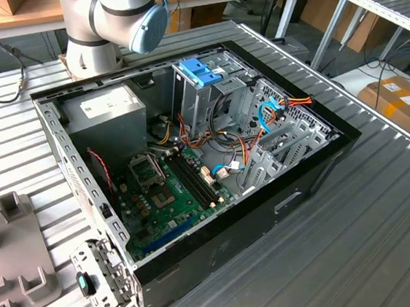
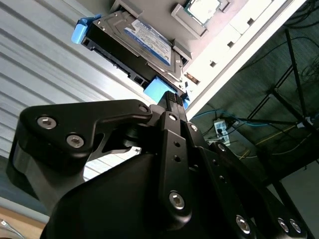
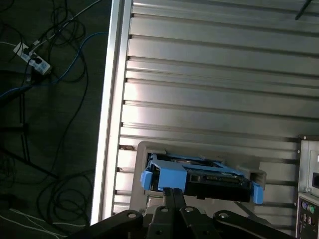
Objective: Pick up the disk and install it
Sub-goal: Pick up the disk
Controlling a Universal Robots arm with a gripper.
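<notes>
Grey fixture [image 1: 13,247]: on the ribbed metal table [image 1: 333,257], at the exterior view's left.
Robot arm [image 1: 113,16]: base stands behind the case.
Computer case [image 1: 222,247]: lies on the table with its side open.
Power supply [image 1: 105,109]: grey box with a white label, in the case's rear corner.
Motherboard [image 1: 166,198]: green, on the case floor.
Blue latch [image 1: 200,72]: on top of the drive cage.
Cardboard box [image 1: 401,103]: on the floor, at the exterior view's right.
Disk [image 2: 144,40] [image 3: 214,178]: in both wrist views, seated in a grey tray [image 3: 144,149] on the table near its edge; light-blue rails [image 3: 149,178] on its sides.
Gripper [image 2: 172,99] [image 3: 173,191]: pressed together, its tips overlapping the disk's near blue rail in the wrist images; their height over the disk and whether they touch it are unclear.
</notes>
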